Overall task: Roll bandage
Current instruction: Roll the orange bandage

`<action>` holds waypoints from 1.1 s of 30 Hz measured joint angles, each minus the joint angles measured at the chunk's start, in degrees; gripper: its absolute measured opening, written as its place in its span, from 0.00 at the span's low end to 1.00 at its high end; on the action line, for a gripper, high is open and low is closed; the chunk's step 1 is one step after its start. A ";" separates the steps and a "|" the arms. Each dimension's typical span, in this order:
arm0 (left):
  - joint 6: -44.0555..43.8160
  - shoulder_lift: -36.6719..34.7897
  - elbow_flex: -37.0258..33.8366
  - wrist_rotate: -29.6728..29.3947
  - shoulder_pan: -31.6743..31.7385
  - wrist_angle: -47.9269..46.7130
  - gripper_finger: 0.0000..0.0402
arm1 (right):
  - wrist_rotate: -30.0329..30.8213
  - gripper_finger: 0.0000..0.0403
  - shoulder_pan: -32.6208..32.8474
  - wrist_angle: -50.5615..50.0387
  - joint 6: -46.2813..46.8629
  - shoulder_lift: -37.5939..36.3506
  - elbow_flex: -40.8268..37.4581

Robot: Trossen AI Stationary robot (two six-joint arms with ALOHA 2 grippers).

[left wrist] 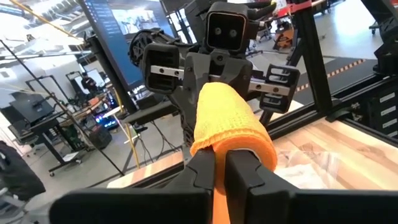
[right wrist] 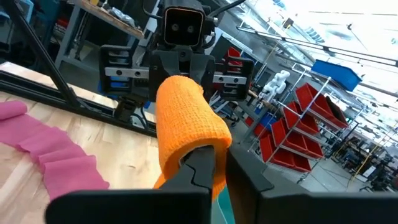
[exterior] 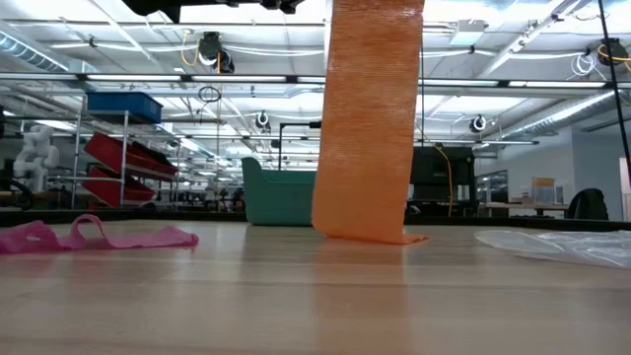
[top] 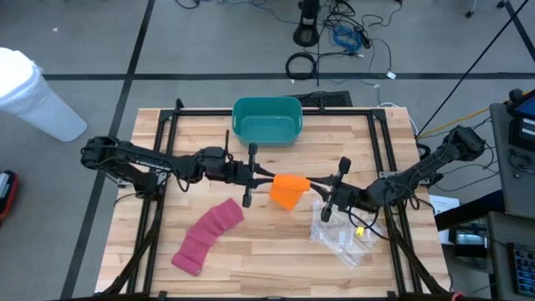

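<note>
Near the middle of the tabletop, the left tool and the right tool faced each other, each pinched shut on an end of the orange bandage. Its loose length hung down to the wood, apparently just touching it. A pink bandage lay at about seven o'clock, a teal bin at twelve, and clear plastic wrap at four.
</note>
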 joint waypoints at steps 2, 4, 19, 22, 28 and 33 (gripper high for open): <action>0.01 0.00 0.00 0.00 0.00 0.07 0.03 | 0.64 0.10 0.01 -0.09 0.00 -0.54 0.00; -0.08 0.02 0.02 -0.13 0.00 0.22 0.02 | 2.38 0.15 0.57 -0.48 -0.23 -1.61 0.00; -4.69 0.08 -0.02 0.67 -0.66 4.99 0.02 | 1.80 0.55 6.76 -21.54 22.12 -11.38 -3.79; -5.05 0.02 -0.02 0.34 -0.93 6.05 0.02 | -2.12 0.55 5.98 -11.86 28.14 -8.55 -10.24; -5.09 0.35 -0.02 -3.42 -1.31 8.22 0.02 | -7.46 0.55 2.47 15.47 28.21 0.25 -19.66; -5.56 0.87 -0.02 -4.24 -0.90 8.07 0.02 | -11.41 0.53 -2.76 17.91 29.91 7.13 -18.69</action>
